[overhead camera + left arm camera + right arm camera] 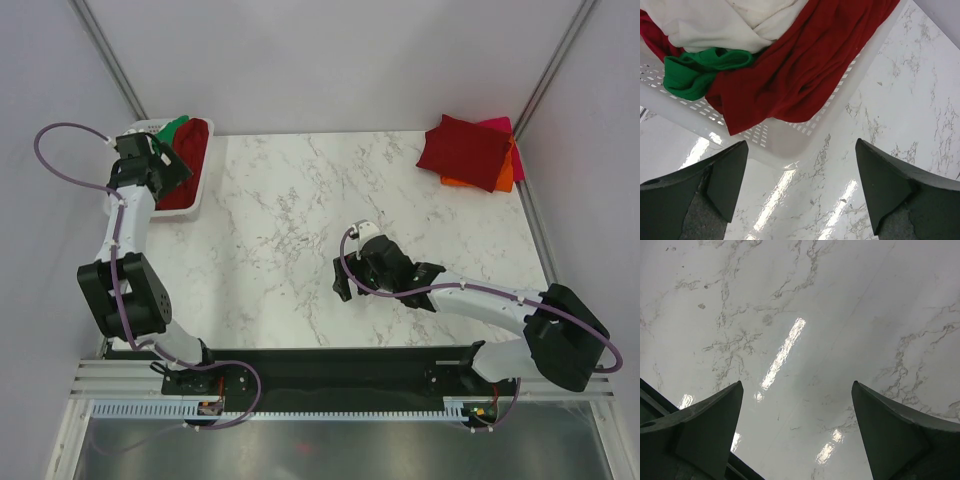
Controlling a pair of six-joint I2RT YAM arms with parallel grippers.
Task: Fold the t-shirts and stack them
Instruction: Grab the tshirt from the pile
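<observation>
Three unfolded t-shirts lie heaped in a white slotted basket (771, 142): a dark red one (805, 65), a green one (695, 75) and a cream-white one (725, 20). My left gripper (801, 143) hangs open above the basket, holding nothing. From above, it (168, 166) sits over the basket (180, 212), where red (190, 150) and green (172, 127) cloth show. At the far right corner lies a folded stack: dark red (465, 150) on top, magenta (497, 125) and orange (505, 180) beneath. My right gripper (350, 262) is open and empty over bare marble (797, 383).
The marble table (280, 220) spans the space between basket and stack. Grey walls with metal frame posts (110, 60) close in the back and sides. The arms' black base rail (330, 365) runs along the near edge.
</observation>
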